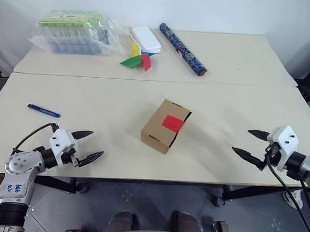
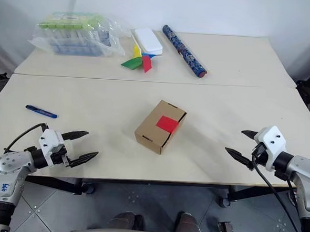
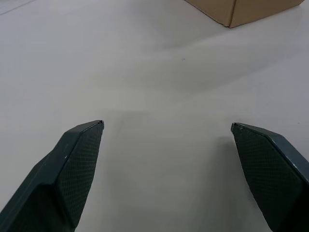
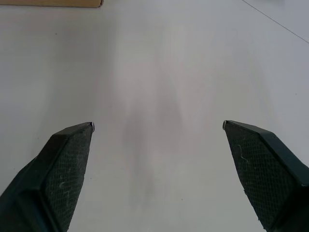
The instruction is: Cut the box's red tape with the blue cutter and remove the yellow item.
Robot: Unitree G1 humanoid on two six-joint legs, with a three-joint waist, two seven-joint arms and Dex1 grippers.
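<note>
Claw, left point(image 1: 92, 145): spread wide, nothing between its fingers, hovering over the near left part of the counter point(image 1: 103, 99), tips aimed toward the middle.
Claw, right point(image 1: 250, 143): spread just as wide, empty too, over the near right edge, tips aimed back toward the middle.
Blue cutter point(image 1: 43, 111): lying flat on the counter, a little beyond the left claw and apart from it, untouched.
Box point(image 1: 165, 125): sitting closed in the middle of the counter between the two claws, well apart from both, turned at an angle.
Red tape point(image 1: 173, 123): there it is, a bright square on top of the box, bridging the lid edge, unbroken.
Far counter: clear pack of green-capped tubes point(image 1: 76, 32) at the far left; white flat pack point(image 1: 145, 38) and paper pinwheel point(image 1: 139, 59) beside it; dark blue patterned roll point(image 1: 182, 49) lying slantwise to their right.
</note>
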